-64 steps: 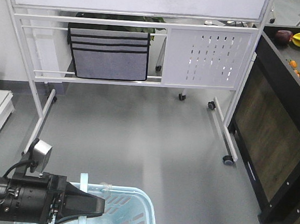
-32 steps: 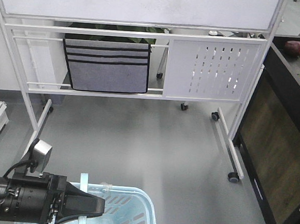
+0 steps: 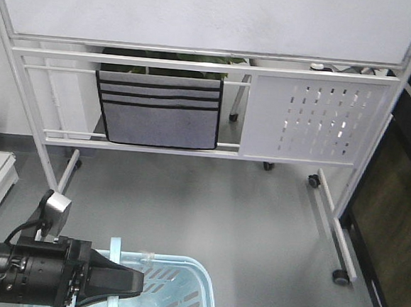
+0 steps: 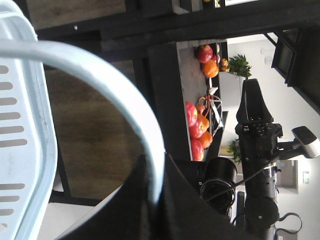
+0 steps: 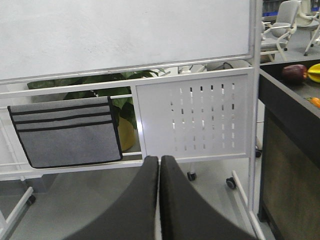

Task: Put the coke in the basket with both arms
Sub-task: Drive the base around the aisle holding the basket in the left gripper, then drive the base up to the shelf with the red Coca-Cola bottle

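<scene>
The left pincer (image 4: 155,170) clenched the handle (image 4: 100,70) of the basket (image 3: 205,289), the right pincer (image 5: 159,167) clenched nothing; a firm, level carry seemed wisest.

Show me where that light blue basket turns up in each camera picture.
Front view: basket at the bottom edge, left of centre.
Left wrist view: basket wall along the left edge, handle arcing across.
Right wrist view: not in it.
Shared landmark: grey fabric pouch, in the front and right wrist views only.
</scene>
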`<state>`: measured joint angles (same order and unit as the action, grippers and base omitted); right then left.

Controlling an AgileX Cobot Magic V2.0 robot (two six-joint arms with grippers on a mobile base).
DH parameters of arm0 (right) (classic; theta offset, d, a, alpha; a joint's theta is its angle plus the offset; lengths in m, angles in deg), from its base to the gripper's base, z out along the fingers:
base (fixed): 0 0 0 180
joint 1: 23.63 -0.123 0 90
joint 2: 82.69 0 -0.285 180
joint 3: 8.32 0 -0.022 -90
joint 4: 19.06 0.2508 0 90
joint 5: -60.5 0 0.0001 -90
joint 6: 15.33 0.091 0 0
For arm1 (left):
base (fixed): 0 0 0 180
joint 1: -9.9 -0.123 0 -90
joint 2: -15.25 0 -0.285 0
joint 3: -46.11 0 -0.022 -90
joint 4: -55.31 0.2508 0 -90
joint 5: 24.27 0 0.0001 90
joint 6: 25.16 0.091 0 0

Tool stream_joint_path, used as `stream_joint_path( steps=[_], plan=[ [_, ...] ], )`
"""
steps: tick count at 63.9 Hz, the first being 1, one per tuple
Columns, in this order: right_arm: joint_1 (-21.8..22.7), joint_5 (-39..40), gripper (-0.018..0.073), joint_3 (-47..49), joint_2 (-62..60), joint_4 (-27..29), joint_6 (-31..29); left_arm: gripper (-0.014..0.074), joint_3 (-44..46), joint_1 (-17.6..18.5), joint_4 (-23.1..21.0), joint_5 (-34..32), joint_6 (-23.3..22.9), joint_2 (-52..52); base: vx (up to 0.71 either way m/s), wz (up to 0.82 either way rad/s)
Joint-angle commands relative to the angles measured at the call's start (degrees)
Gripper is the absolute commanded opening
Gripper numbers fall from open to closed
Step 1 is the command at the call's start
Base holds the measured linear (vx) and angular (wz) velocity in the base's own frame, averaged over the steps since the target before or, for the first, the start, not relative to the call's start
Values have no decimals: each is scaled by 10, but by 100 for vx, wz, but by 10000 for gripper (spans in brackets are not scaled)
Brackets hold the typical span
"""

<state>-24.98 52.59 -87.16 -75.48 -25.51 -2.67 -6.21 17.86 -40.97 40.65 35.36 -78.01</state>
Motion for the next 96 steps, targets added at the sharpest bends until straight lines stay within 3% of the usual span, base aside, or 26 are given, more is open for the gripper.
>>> stream_joint_path(
  steps=[1, 22, 96],
  plan=[
    [1, 43, -5, -6, -10, -4, -3, -6, 7, 2, -58, 45, 3, 20, 22, 14],
    [1, 43, -5, -6, -10, -4, -3, -6, 7, 2, -58, 45, 3, 20, 20, 33],
    [1, 43, -5, -6, -10, -4, -3, -6, 7, 2, -57, 45, 3, 20, 16, 62]
  ],
)
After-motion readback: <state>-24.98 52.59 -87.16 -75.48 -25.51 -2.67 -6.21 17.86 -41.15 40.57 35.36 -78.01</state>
